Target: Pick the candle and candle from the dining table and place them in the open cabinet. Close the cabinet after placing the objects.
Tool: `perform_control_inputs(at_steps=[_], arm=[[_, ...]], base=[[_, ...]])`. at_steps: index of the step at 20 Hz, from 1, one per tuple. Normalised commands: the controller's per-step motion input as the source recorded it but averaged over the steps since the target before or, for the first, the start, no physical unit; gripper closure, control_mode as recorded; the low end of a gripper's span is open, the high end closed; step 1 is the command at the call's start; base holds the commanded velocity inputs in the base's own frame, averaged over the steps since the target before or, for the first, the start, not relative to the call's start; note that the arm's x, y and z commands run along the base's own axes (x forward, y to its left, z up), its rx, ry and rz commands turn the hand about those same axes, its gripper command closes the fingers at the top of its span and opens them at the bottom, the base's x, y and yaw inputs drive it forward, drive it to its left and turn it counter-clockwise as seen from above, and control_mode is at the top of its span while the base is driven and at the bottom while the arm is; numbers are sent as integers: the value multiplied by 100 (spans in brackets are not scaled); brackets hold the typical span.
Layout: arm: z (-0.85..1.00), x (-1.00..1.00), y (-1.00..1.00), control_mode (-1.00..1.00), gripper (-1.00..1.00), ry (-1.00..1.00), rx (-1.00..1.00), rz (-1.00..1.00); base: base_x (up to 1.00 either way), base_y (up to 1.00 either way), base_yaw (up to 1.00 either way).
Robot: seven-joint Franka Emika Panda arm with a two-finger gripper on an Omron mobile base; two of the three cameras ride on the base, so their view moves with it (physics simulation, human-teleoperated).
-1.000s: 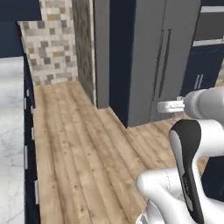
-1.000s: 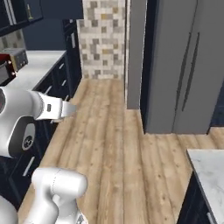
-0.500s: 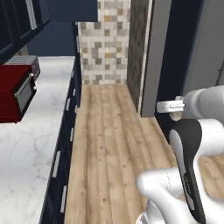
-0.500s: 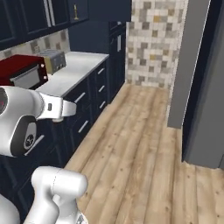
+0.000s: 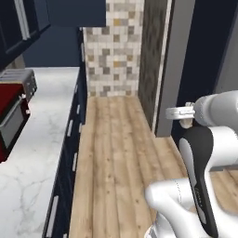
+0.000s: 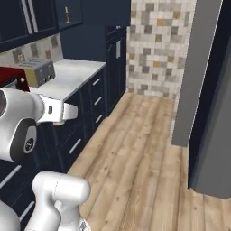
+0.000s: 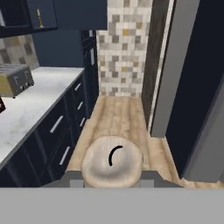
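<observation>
Whole view swings since a moment ago: base turns, things stay put. Counter (image 5: 42, 139) with toaster (image 7: 15, 79) now at left. Jaws hold grey-beige candle (image 7: 112, 166). Next: reach cabinet (image 7: 39, 15).

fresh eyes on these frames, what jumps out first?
In the hand view, a round grey-beige candle seen end-on with its curled wick sits close in front of the camera, apparently held in the gripper. Past it, a wood plank floor runs to a mosaic tile wall. On the marble counter at left sit a red appliance and a silver toaster.
</observation>
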Motion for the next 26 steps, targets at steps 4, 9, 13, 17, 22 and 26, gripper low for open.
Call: perform_control_inputs(at_steps=[4,9,13,17,22,26], arm=[[0,0,0,100,100,0,0,0],[0,0,0,100,100,0,0,0],[0,0,0,100,100,0,0,0],[0,0,0,100,100,0,0,0],[0,0,0,100,100,0,0,0],[0,0,0,100,100,0,0,0]], base=[[100,0,0],[100,0,0],[100,0,0],[100,0,0],[100,0,0],[100,0,0]])
